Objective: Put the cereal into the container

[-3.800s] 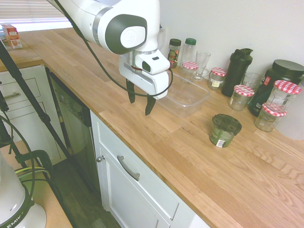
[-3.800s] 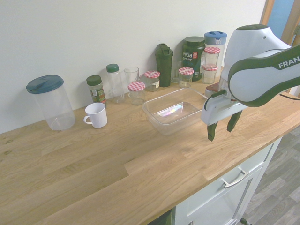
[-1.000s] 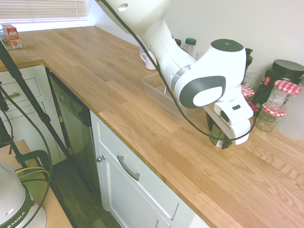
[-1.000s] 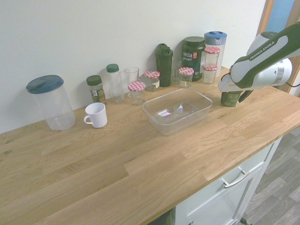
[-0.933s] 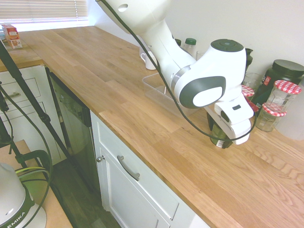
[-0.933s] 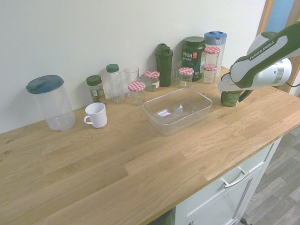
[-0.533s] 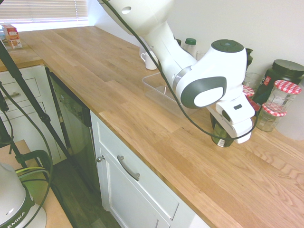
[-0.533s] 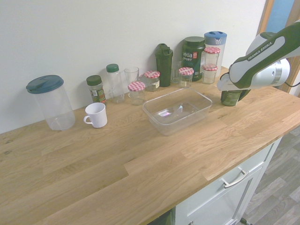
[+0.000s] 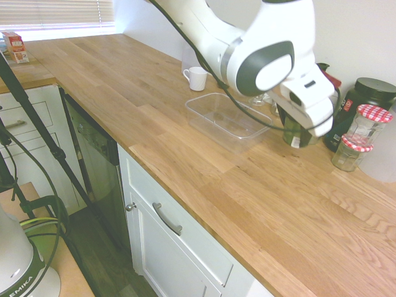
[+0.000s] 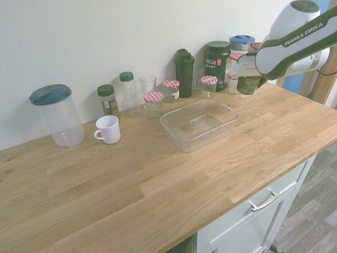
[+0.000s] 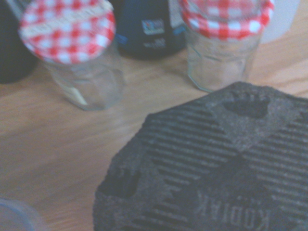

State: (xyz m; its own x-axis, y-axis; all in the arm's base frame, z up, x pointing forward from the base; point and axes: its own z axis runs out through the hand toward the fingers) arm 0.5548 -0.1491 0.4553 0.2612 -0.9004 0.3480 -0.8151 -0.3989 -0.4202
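Observation:
The cereal (image 9: pixel 296 137) is a short green cup, and it hangs in the air above the wooden counter. My gripper (image 9: pixel 295 127) is shut on the cereal from above. In the second exterior view the cereal (image 10: pixel 247 85) hangs under the gripper (image 10: pixel 246 80), in front of the jars by the wall. Its dark ridged lid (image 11: pixel 216 163) fills much of the wrist view. The container (image 9: pixel 226 120), a shallow clear plastic tub, sits empty on the counter (image 10: pixel 199 124), to the left of the held cup in both exterior views.
Along the wall stand red-checkered-lid jars (image 10: pixel 154 103), a drinking glass (image 10: pixel 148 84), a dark shaker bottle (image 10: pixel 184 64), a black tub (image 10: pixel 217 58) and green-capped bottles (image 10: pixel 127 92). A white mug (image 10: pixel 108 128) and a big clear canister (image 10: pixel 55 113) stand further left.
The gripper has closed on the cereal cup and raised it off the counter, carrying it up and back towards the wall.

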